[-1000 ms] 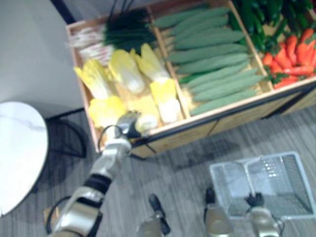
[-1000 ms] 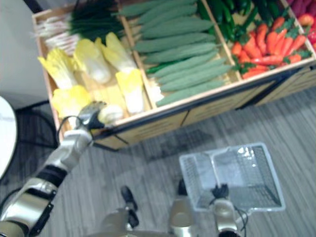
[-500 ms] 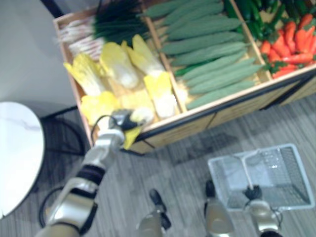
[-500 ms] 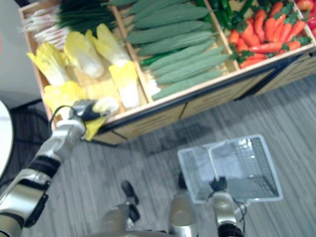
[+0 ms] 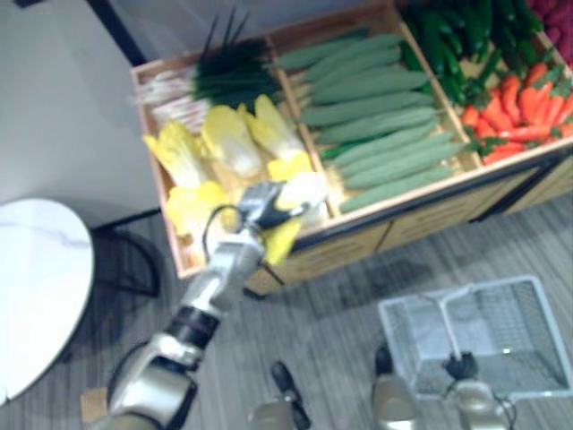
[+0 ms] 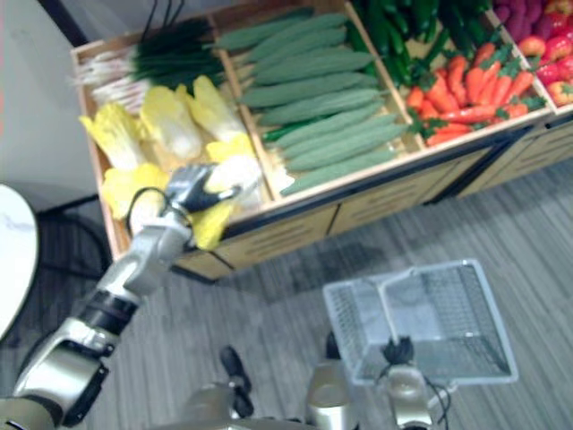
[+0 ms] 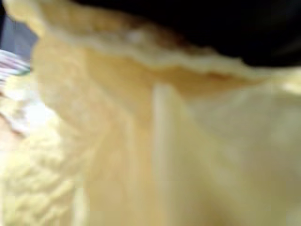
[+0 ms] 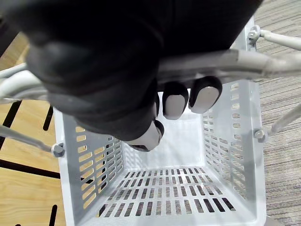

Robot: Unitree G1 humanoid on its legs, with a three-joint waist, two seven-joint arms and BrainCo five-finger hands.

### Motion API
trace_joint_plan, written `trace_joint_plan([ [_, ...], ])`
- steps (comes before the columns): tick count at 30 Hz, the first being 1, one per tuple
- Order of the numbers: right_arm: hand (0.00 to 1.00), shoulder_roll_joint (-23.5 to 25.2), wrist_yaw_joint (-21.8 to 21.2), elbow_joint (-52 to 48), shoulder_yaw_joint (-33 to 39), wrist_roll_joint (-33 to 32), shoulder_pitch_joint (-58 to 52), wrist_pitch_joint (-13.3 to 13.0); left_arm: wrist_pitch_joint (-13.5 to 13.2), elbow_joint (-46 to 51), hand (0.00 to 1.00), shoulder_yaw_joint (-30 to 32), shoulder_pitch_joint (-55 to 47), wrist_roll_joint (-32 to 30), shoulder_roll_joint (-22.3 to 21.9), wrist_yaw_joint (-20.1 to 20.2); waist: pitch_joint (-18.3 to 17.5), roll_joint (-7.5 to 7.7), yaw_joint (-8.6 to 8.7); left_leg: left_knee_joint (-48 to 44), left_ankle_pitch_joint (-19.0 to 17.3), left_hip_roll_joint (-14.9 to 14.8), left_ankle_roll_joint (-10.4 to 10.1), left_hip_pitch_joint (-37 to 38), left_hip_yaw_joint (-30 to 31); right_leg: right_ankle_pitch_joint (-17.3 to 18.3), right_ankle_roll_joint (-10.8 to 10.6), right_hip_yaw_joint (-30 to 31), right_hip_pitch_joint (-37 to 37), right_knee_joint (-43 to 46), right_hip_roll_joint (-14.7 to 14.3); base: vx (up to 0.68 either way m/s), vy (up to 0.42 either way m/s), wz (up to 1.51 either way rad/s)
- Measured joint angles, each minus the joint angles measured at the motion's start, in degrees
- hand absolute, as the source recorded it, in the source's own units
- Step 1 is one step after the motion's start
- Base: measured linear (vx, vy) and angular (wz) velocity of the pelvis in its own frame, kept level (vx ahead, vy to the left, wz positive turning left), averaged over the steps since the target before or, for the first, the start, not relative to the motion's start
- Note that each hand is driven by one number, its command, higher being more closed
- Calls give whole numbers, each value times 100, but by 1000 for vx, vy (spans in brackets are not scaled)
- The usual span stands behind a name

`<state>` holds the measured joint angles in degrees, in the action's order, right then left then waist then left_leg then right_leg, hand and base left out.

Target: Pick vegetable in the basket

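My left hand [image 5: 253,202] is shut on a pale yellow napa cabbage [image 5: 298,193] and holds it in the air over the front edge of the wooden crate's cabbage compartment [image 5: 170,235]. Its yellow leaves hang down below the hand. From the left wrist, the cabbage [image 7: 141,150] sits right against the camera. Low at the right, my right hand [image 8: 117,70] is curled round the handle [image 8: 230,59] of a grey slotted plastic basket [image 6: 345,327], which hangs empty above the floor. That right hand [image 5: 461,365] is above the basket.
More cabbages [image 5: 228,139] lie in the left compartment with scallions [image 5: 210,76] behind them. Long green gourds [image 5: 376,116] are piled in the middle one, with carrots [image 5: 528,103] and dark green peppers [image 5: 457,45] at the right. A round white table [image 5: 36,287] stands at the left.
My left hand has lifted the cabbage clear of the crate and carried it to the right. The camera has shifted. The right hand and basket have stayed low at the right.
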<state>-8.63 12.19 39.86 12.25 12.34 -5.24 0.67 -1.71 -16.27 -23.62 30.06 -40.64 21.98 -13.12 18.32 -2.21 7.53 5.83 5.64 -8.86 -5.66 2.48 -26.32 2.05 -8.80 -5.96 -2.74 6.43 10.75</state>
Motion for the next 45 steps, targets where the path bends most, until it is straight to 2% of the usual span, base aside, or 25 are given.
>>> trace_joint_plan([
  [4,100,177,34,-312,22,0,-211,9,-163,323,100,-360,-611,3,-382,22,-229,71,-31,0,-100,-63,-93,259,-505,33,54,321,-155,62,-74,-22,14,-58],
  [6,100,136,144,-378,-102,9,-140,11,-211,639,100,-358,-921,94,-494,30,-366,50,-67,-28,-147,-154,-143,293,-960,106,675,-598,-398,209,180,7,38,-113],
  [7,100,83,155,-408,-197,8,-85,11,-234,859,100,-356,-1055,187,-519,29,-396,34,-114,-36,-167,-220,-141,345,-1206,67,1028,-1352,-446,364,403,80,56,-159],
  [8,100,110,159,-547,-281,-8,-51,3,-312,1252,100,-289,-1288,220,-562,13,-446,122,-259,-39,-163,-276,-136,531,-1696,-307,1169,-2509,-587,763,776,90,28,-164],
  [11,100,170,158,-794,-488,-133,33,-4,-340,1782,100,-126,-1735,292,-718,-12,-479,105,-295,-372,-400,-537,-396,831,-2417,-283,1032,-3364,-634,970,687,90,-83,-145],
  [15,100,134,86,-1045,-752,-128,34,5,-618,1718,100,-427,-2129,862,-1043,239,-612,-136,-262,-1645,-1070,-1328,-509,1069,-3173,49,916,-2700,-806,979,105,64,-145,-122],
  [17,100,102,35,-1151,-908,-138,78,39,-779,1546,100,-649,-2303,1140,-1071,515,-621,-148,-297,-2835,-956,-1879,-168,1066,-3045,122,992,-2294,-784,943,-150,118,-143,-128],
  [18,100,26,-31,-1300,-1093,-114,109,64,-802,1522,100,-730,-2558,1345,-1103,684,-635,-188,-315,-3655,-698,-2251,463,871,-2597,119,1054,-1989,-714,817,-409,134,-170,-148],
  [19,100,-62,-64,-1460,-1324,-108,120,72,-842,1416,100,-793,-2809,1499,-1064,857,-673,-247,-342,-4448,-384,-2451,908,491,-1660,80,1144,-1653,-591,589,-680,122,-117,-154],
  [20,100,-99,-81,-1542,-1485,-110,152,71,-844,1335,100,-819,-2916,1574,-1096,917,-689,-276,-370,-4750,-606,-2321,676,247,-1069,61,1170,-1481,-579,516,-751,156,-46,-163],
  [21,100,-190,-110,-1716,-1687,-110,243,72,-844,1191,100,-879,-3071,1576,-1132,984,-695,-288,-457,-5070,-1130,-1817,328,-197,-53,29,1241,-1096,-570,425,-893,184,22,-166],
  [22,100,-196,-156,-1835,-1827,-111,313,73,-838,1017,100,-974,-3168,1573,-1143,1013,-703,-300,-554,-5128,-1534,-1353,320,-474,568,2,1317,-758,-472,338,-1003,203,36,-159],
  [24,100,-159,-184,-1981,-2058,-112,318,72,-824,798,100,-1112,-3319,1559,-1183,1063,-681,-259,-653,-4863,-1989,-830,286,-744,1116,13,1344,-437,-154,193,-1125,237,37,-115],
  [27,100,-117,-262,-2200,-2379,-124,395,71,-813,631,100,-1203,-3430,1478,-1297,1087,-649,-174,-729,-3568,-2089,-81,241,-1057,1723,42,1339,73,7,133,-1151,213,80,-91],
  [29,100,-80,-282,-2311,-2546,-233,448,65,-784,508,100,-1136,-3382,1361,-1411,984,-654,-214,-828,-2179,-1755,351,99,-1216,2212,61,1295,527,3,10,-1222,143,149,-107],
  [31,100,-70,-284,-2327,-2583,-363,443,71,-828,450,100,-1139,-3374,1264,-1407,919,-707,-324,-923,-1986,-1286,323,106,-1106,2241,18,1206,817,125,-125,-1366,206,210,-107],
  [32,100,-59,-282,-2342,-2615,-468,417,97,-935,247,100,-1138,-3303,1236,-1420,891,-719,-220,-921,-1970,-1153,366,273,-1029,2147,-17,1076,1028,227,-293,-1340,236,208,-88],
  [34,100,-122,-281,-2409,-2608,-625,366,179,-1053,-95,100,-1143,-3081,1190,-1428,867,-772,3,-919,-1620,-1128,520,314,-925,1885,96,865,1227,9,-108,-1167,245,214,-51],
  [38,100,-390,-372,-2639,-2635,-813,247,326,-1073,-789,100,-982,-2706,708,-1455,678,-776,176,-902,-841,-980,818,515,-279,1211,549,450,1345,-502,1016,-909,227,159,-71],
  [39,100,-403,-515,-2803,-2683,-933,140,326,-941,-1176,100,-783,-2547,550,-1465,561,-770,185,-828,-745,-1000,831,551,-75,1049,601,379,1040,-700,1562,-854,199,87,-59],
  [40,100,-402,-699,-3088,-2912,-1145,-2,324,-498,-1677,100,-557,-2288,318,-1454,442,-756,254,-699,-714,-1001,833,554,84,945,599,382,660,-885,2115,-763,191,71,-44],
  [42,100,-325,-1022,-3627,-3576,-1451,-199,269,-59,-2352,100,-453,-1918,48,-1277,438,-746,480,-528,-712,-1059,802,617,336,911,614,410,181,-1085,2728,-605,207,-18,-33],
  [43,100,-191,-1200,-3931,-3828,-1591,-374,223,146,-2578,100,-290,-1830,-90,-1229,415,-749,615,-457,-713,-1160,765,580,448,933,811,683,-74,-1152,2996,-512,213,-76,-38],
  [44,100,-137,-1280,-4029,-3887,-1621,-464,181,207,-2600,0,-238,-1806,-113,-1216,385,-744,622,-456,-717,-1261,732,551,476,926,931,823,-180,-1217,3066,-449,243,-100,-34],
  [45,100,-119,-1434,-4086,-3931,-1796,-535,91,242,-2627,0,-136,-1763,-125,-1218,320,-737,659,-457,-740,-1366,682,500,484,914,1026,846,-295,-1342,2998,-275,199,-85,-23],
])
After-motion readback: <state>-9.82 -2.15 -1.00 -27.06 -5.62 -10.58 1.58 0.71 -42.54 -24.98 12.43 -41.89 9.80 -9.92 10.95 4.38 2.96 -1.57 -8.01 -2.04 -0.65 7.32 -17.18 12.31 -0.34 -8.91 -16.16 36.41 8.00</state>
